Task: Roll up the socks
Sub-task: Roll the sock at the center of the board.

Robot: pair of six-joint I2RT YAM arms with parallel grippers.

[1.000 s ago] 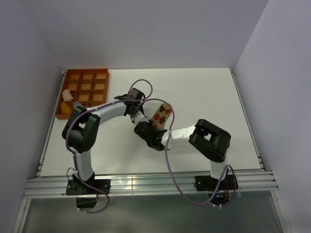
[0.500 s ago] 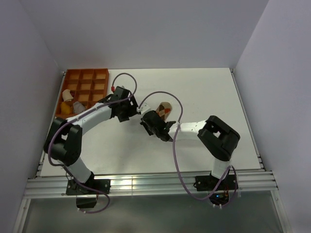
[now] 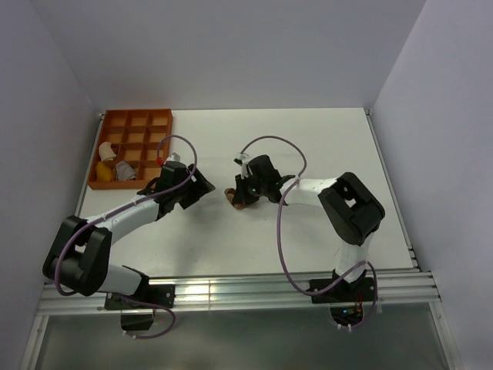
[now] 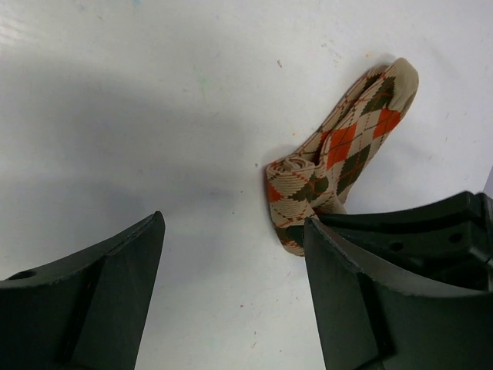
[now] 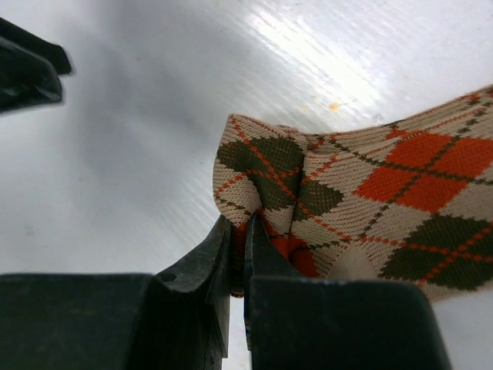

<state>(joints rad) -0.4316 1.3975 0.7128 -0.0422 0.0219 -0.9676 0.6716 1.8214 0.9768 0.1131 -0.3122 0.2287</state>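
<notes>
The argyle sock (image 4: pixel 333 158) lies on the white table (image 3: pixel 323 146), a little left of the middle, between my two grippers. From the left wrist camera I see one end of it curled into a tight roll, while the rest stretches away flat, tan with red and dark diamonds, ending in a plain rounded tip. From overhead it shows only as a small brownish bundle, half hidden under the right arm's head.

The right gripper (image 5: pixel 237 231) has its two fingers pressed close together with a fold of that sock pinched between them. Through its own camera the fabric bunches up at the fingertips and runs off to the right.

The left gripper (image 4: pixel 233 223) stands with its fingers wide apart and nothing between them but bare table. The rolled end of the sock sits just beside its right finger; I cannot tell from this view whether they touch. From overhead a gap shows between this gripper and the bundle.

At the far left corner sits an orange tray (image 3: pixel 139 113) split into small square compartments. Its near-left compartments hold a few pale, yellow and grey items, too small for me to name. A purple cable (image 3: pixel 289 154) loops above the right arm.
</notes>
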